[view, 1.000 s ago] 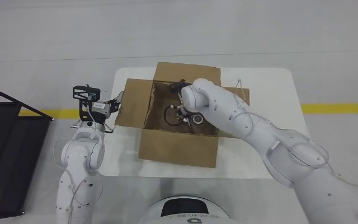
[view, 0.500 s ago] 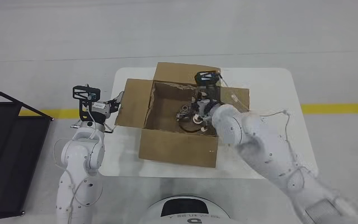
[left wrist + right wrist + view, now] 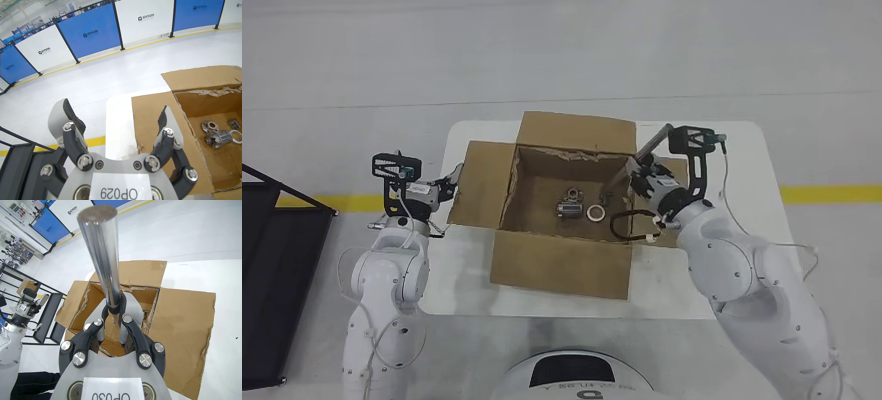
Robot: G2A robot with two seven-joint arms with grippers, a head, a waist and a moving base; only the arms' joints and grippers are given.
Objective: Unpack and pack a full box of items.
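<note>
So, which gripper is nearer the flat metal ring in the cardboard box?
Right. The right gripper hangs over the box near the ring; the left gripper is outside its flap.

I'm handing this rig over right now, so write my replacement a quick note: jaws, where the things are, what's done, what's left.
Left gripper: jaws open, empty, beside the left flap of the box.
Right gripper: jaws shut on the metal rod, held above the box's right flap.
The box stands open on the table; metal fittings lie on its floor.
Done: the rod is out of the box.
Left: set the rod down on the table, take out the fittings, then repack everything.
</note>
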